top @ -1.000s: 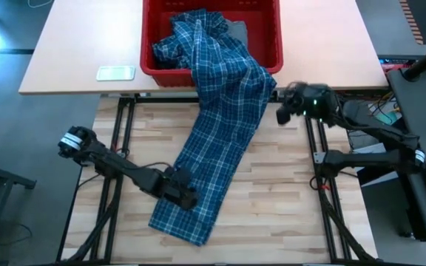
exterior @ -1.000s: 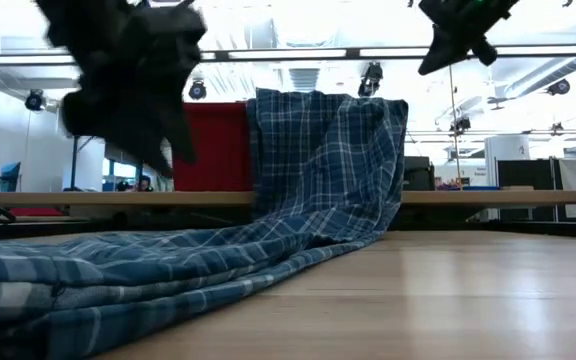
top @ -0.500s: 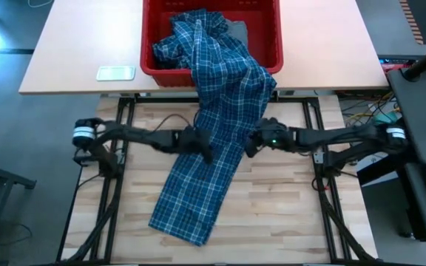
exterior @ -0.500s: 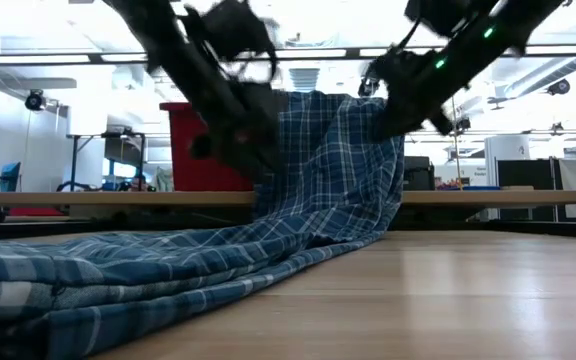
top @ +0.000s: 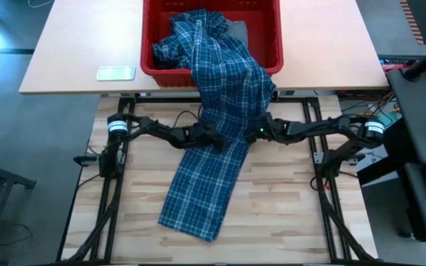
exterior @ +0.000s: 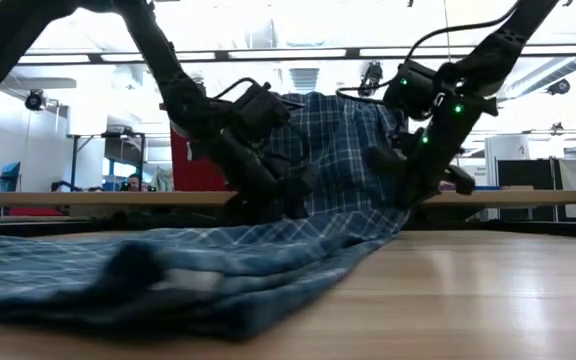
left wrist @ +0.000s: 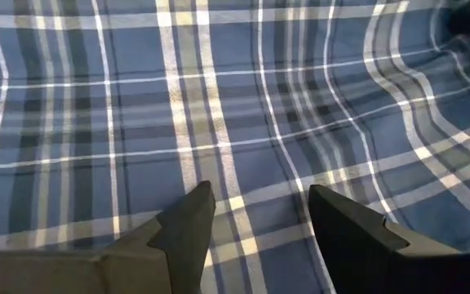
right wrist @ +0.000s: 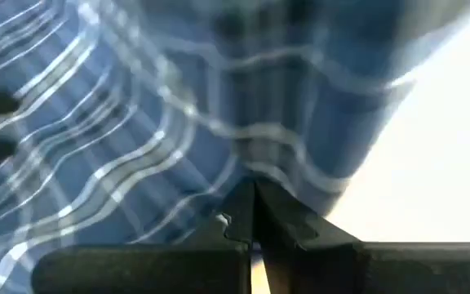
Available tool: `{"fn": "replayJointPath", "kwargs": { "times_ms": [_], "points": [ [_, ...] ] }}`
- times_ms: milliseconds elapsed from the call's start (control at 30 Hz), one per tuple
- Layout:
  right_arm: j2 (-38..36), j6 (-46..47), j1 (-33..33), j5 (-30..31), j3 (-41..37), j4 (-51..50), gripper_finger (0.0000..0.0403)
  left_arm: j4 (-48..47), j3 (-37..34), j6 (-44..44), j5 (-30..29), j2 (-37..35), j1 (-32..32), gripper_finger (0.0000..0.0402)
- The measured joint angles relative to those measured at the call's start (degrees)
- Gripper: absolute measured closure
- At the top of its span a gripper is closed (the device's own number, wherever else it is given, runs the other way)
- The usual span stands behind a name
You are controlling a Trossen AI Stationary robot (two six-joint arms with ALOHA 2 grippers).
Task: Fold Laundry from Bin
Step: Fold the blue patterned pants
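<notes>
The shirt (top: 217, 125) under my dark fingers (left wrist: 188, 224) is blue-and-white plaid. The bin (top: 271, 44) is red; the worktop (top: 272, 214) pale wood.

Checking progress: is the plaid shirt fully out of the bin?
No. The plaid shirt drapes over the bin rim onto the table.

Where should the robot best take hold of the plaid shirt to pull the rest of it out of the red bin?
Probably at the two side edges of the plaid shirt just below the bin rim, one arm from each side. There the cloth hangs in a narrow band over the rim, so both edges are exposed; the part in the bin is bunched.
</notes>
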Motion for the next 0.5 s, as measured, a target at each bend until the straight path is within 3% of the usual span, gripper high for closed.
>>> {"fn": "replayJointPath", "kwargs": {
  "times_ms": [133, 300, 400, 500],
  "points": [
    [-4.84, -1.78, -0.65, -6.18, 0.98, -0.10, 0.0394, -3.00, 0.01, -0.68, -1.68, -0.60, -0.13, 0.0211],
    [-9.21, -6.83, 4.30, -16.02, 0.67, 9.03, 0.0394, -12.92, -0.48, -1.36, -7.01, -4.69, 0.26, 0.0211],
    [-6.44, -7.67, 8.02, -17.02, -0.58, 15.44, 0.0394, -18.88, -1.38, -2.93, -8.89, -7.91, 0.19, 0.0211],
    [1.14, -6.04, 11.00, -17.00, -1.42, 24.17, 0.0394, -22.40, -3.34, -6.30, -10.59, -11.03, -0.40, 0.0211]
  ]
}}
